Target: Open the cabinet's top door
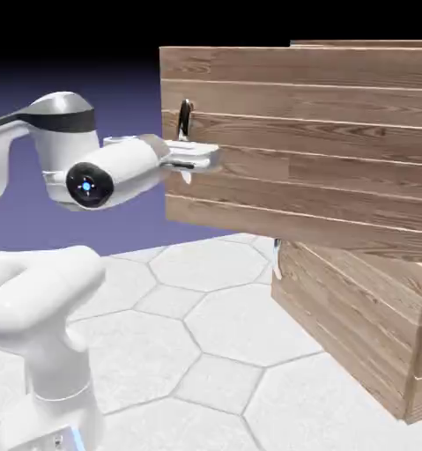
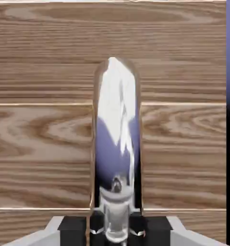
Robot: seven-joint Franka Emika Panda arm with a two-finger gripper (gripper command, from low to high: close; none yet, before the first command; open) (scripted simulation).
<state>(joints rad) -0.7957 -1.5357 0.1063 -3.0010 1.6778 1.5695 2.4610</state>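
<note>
The cabinet (image 1: 373,352) of brown planks stands at the exterior view's right. Its top door (image 1: 320,150) is swung out from the body, so its free edge juts left over the table. A small curved shiny handle (image 1: 185,116) sits near that edge. My gripper (image 1: 203,158) reaches in level from the left and is shut on the handle's lower part. In the hand view the chrome handle (image 2: 115,134) rises large between the dark finger pads (image 2: 73,225), in front of the top door's planks (image 2: 40,144). The gripper (image 2: 115,233) closes on the handle's base.
The lower plank door (image 1: 337,299) stays flush in the cabinet below the swung panel, with a small handle (image 1: 277,246) at its left edge. My arm's white base (image 1: 47,352) fills the lower left. The hex-tiled table (image 1: 205,326) lies beneath.
</note>
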